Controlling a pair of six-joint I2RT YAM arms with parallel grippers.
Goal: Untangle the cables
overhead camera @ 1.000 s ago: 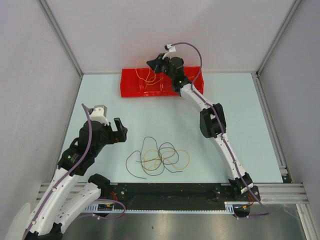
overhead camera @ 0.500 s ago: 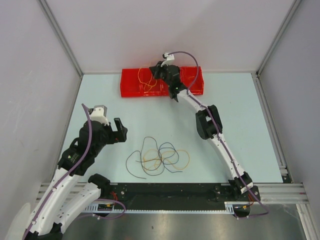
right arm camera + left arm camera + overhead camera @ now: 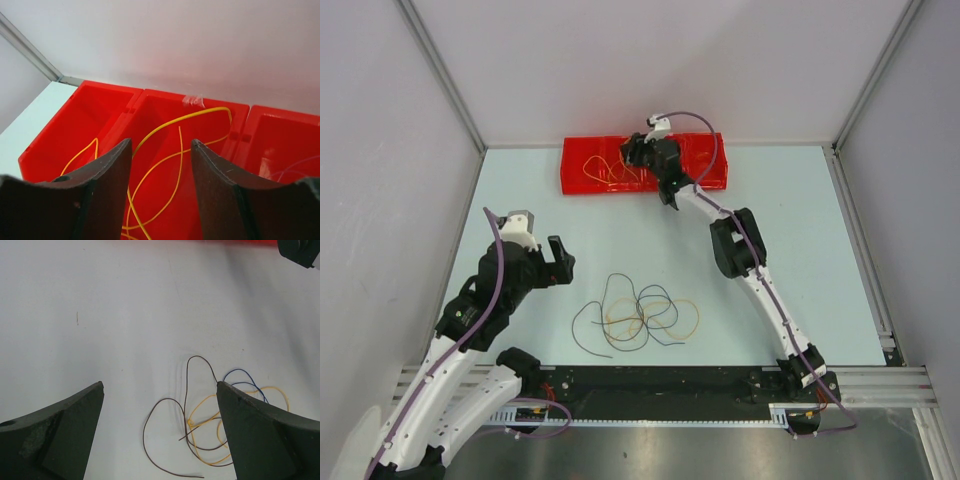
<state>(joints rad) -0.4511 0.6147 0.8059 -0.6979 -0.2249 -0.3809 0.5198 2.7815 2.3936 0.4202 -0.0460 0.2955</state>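
A loose tangle of thin cables (image 3: pixel 640 315) lies on the table near the front: a dark brown one (image 3: pixel 167 402), a yellow-orange one (image 3: pixel 207 407) and a blue one (image 3: pixel 240 372). My left gripper (image 3: pixel 560 262) hovers open to the left of the tangle, nothing between its fingers (image 3: pixel 160 385). At the back, my right gripper (image 3: pixel 638 152) stands open over the red tray (image 3: pixel 578 186). A yellow cable (image 3: pixel 605 170) lies loose in the tray's two left compartments (image 3: pixel 179 150), below the open right gripper (image 3: pixel 161 142) and free of its fingers.
The red tray (image 3: pixel 135 104) has four compartments and sits against the back wall. A thin bluish wire (image 3: pixel 295 167) shows in its third compartment from the left. Grey walls close in the table on the left, right and back.
My right gripper has moved down over the tray and opened. The yellow cable it carried has dropped and now lies spread in the tray. The left arm has not moved.
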